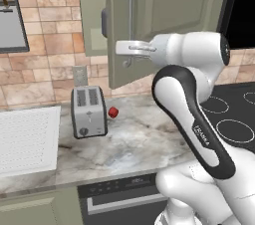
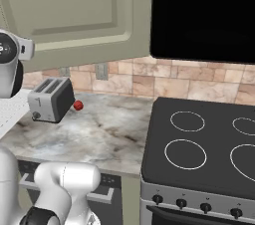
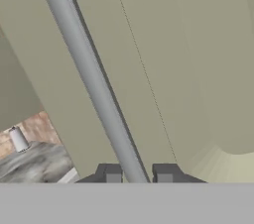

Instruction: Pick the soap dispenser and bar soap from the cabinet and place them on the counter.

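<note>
The sage-green cabinet door (image 1: pixel 164 10) stands partly open above the counter (image 1: pixel 134 139). My gripper (image 1: pixel 123 48) reaches level from the right to the door's long metal handle (image 1: pixel 129 5), low on the bar. In the hand view the handle (image 3: pixel 89 74) runs diagonally down between the two fingertips of the gripper (image 3: pixel 138 174), which sit close against it, shut on the bar. A sliver of dark grey-blue, the soap dispenser (image 1: pixel 104 22) as far as I can tell, shows in the gap left of the door edge. The door hides the bar soap.
A silver toaster (image 1: pixel 88 111) and a small red ball (image 1: pixel 113 112) stand at the back of the counter. A white ribbed surface (image 1: pixel 27 139) lies to the left, the black stovetop (image 1: pixel 234 114) to the right. A small white cylinder (image 3: pixel 18 139) stands on the counter.
</note>
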Robot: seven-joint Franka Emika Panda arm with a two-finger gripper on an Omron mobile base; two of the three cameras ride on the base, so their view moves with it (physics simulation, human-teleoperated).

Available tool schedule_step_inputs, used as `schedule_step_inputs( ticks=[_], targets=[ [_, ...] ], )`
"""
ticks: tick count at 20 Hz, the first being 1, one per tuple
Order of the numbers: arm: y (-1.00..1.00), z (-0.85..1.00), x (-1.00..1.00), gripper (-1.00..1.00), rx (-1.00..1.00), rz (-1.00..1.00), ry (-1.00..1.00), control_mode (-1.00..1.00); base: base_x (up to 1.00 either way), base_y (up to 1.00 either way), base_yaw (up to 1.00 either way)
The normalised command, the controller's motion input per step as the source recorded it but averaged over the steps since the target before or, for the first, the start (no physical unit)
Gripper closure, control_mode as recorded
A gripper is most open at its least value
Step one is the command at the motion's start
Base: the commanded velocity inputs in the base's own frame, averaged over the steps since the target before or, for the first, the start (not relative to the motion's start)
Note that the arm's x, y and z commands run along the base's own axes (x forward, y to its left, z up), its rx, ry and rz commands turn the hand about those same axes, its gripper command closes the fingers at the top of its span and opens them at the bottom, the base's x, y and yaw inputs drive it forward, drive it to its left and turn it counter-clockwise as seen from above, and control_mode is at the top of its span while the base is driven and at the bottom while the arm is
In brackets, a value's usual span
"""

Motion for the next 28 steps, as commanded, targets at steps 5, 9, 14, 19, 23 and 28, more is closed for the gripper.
schedule_step_inputs(
  ticks=[5, 9, 14, 19, 23, 28],
  targets=[
    [-0.09, 0.03, -0.57, 1.00, 0.01, 0.07, -0.01, -1.00, 0.00, 0.00, 0.00],
    [-0.22, -0.04, -0.56, 1.00, 0.01, 0.07, -0.02, -1.00, 0.00, 0.00, 0.00],
    [-0.28, 0.00, -0.53, 1.00, -0.02, 0.07, -0.06, -1.00, 0.00, 0.00, 0.00],
    [-0.35, 0.00, -0.45, 1.00, -0.02, 0.07, -0.05, -1.00, 0.00, 0.00, 0.00],
    [-0.40, 0.05, -0.42, 1.00, 0.00, 0.07, -0.03, -1.00, 0.00, 0.00, 0.00],
    [-0.38, 0.10, -0.39, 1.00, 0.00, 0.06, -0.03, -1.00, 0.00, 0.00, 0.00]
  ],
)
